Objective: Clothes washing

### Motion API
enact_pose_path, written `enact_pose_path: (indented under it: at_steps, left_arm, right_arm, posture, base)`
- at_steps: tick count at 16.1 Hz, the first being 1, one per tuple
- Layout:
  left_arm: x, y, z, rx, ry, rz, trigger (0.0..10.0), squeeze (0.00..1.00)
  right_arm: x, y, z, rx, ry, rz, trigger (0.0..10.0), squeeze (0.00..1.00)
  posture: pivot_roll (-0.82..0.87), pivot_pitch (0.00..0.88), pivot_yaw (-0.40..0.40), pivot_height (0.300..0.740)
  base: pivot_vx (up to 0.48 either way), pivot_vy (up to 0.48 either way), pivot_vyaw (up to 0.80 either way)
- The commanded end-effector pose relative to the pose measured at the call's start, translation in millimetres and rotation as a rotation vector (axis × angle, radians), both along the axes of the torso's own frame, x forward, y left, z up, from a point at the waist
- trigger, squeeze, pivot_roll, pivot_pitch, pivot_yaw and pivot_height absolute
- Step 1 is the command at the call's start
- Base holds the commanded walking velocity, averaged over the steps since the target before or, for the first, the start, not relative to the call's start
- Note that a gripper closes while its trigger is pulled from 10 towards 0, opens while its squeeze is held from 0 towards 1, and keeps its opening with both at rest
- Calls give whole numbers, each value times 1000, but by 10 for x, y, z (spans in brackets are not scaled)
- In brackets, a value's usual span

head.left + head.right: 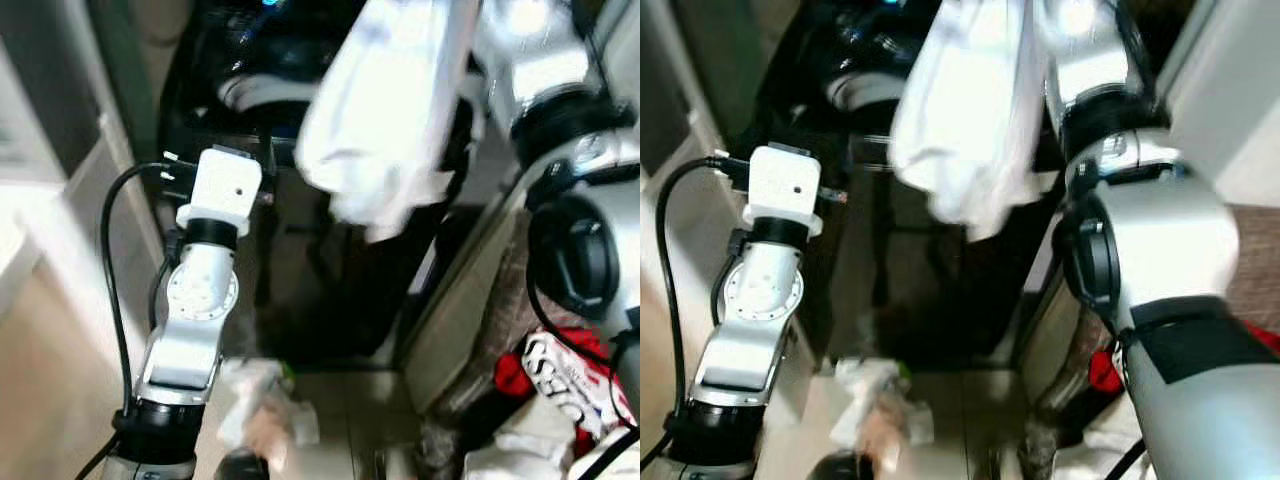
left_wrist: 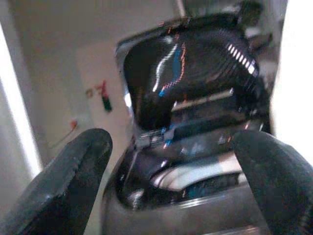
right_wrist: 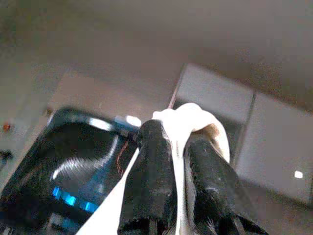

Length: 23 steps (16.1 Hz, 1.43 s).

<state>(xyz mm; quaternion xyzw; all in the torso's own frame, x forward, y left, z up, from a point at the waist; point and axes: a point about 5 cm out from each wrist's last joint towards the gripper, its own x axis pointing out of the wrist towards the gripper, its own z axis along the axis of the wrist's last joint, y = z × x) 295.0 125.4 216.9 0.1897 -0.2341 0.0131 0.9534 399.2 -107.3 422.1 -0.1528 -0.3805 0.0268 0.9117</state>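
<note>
White cloth (image 1: 385,120) hangs from our right gripper (image 3: 178,147), whose fingers are pinched tight on a bunch of it, raised above the black washer (image 2: 195,112) with its lid up. Our left gripper (image 2: 171,181) faces the washer's opening, fingers spread wide and empty. Crumpled laundry (image 1: 262,405) lies on the floor below.

Look down at the floor (image 1: 345,420): you have a crumpled white plastic bag (image 1: 262,405) lying there. Over by your right side sits a pile of stuff with a red and white printed garment on top. A pale wall (image 2: 58,73) with a small red mark (image 2: 103,93) stands behind.
</note>
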Motion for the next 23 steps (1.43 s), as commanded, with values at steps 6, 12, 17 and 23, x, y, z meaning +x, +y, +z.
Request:
enact_pose_path:
  at_steps: [6,12,17,23]
  left_arm:
    - [-59,-13,160,9,-101,-8,10000,0]
    - [-64,-8,201,1,-134,11,10000,0]
    - [-71,-64,280,19,-169,-3,10000,0]
    - [-360,49,573,105,-149,-199,10000,0]
  right_arm:
    - [-6,-29,56,15,-11,-33,10000,0]
    - [-7,34,119,30,30,28,10000,0]
    - [-52,298,322,6,124,150,10000,0]
    - [168,384,-302,-87,366,-50,10000,0]
  posture:
    - [91,0,-97,740]
    - [92,0,-99,740]
    - [98,0,-81,740]
    - [240,35,-170,740]
  base:
    - [463,0,0]
    - [456,0,0]
    - [116,152,0]
    - [0,0,0]
